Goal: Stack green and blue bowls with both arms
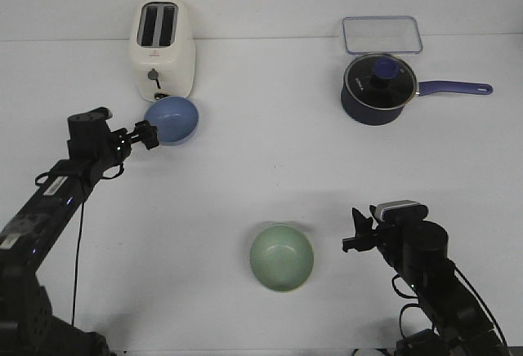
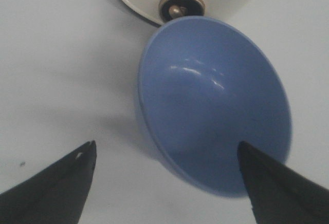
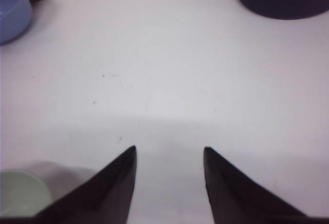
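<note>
The periwinkle blue bowl (image 1: 173, 119) sits just in front of the toaster and stands upright, its opening facing up. My left gripper (image 1: 148, 135) is open. In the left wrist view one fingertip (image 2: 257, 172) lies over the inside of the blue bowl (image 2: 216, 106) and the other is outside its rim, with the gripper (image 2: 167, 143) straddling the near rim. The sage green bowl (image 1: 281, 256) stands upright at the front centre. My right gripper (image 1: 357, 233) is open and empty, to the right of it. The right wrist view (image 3: 169, 147) shows the green bowl (image 3: 20, 193) beside it.
A cream toaster (image 1: 163, 46) stands directly behind the blue bowl. A dark navy saucepan (image 1: 377, 88) with a lid and long handle is at the back right, with a clear plastic container (image 1: 382, 34) behind it.
</note>
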Motion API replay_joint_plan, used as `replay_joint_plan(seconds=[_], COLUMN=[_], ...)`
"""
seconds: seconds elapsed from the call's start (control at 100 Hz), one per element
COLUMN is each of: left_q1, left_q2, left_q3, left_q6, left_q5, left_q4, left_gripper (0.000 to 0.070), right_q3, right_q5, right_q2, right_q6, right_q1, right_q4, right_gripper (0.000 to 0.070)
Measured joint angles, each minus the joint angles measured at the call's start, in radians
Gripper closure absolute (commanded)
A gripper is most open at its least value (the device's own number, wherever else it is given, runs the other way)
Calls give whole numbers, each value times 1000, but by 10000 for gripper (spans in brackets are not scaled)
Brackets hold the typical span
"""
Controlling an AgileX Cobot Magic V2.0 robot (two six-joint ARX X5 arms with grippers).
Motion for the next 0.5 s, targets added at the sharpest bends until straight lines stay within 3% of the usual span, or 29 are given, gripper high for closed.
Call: replay_joint_plan(seconds=[0.22, 0.27, 0.36, 0.39, 0.5], left_q1=[0, 0, 0, 0, -1], left_q2=[237, 271, 292, 291, 291], left_q3=[196, 212, 214, 214, 217], left_q6=[0, 0, 3, 3, 2], left_q5=[1, 1, 0, 0, 11], left_q4=[-46, -50, -50, -50, -51], left_gripper=[219, 311, 629, 700, 687], right_q3=[0, 0, 0, 0, 0], right_q5=[0, 0, 0, 0, 1], right_q2=[0, 0, 0, 0, 0], right_q6=[0, 0, 0, 0, 0], right_q1=[0, 0, 0, 0, -3], right_q4=[-11, -13, -14, -14, -15], right_gripper=[433, 433, 433, 433, 433])
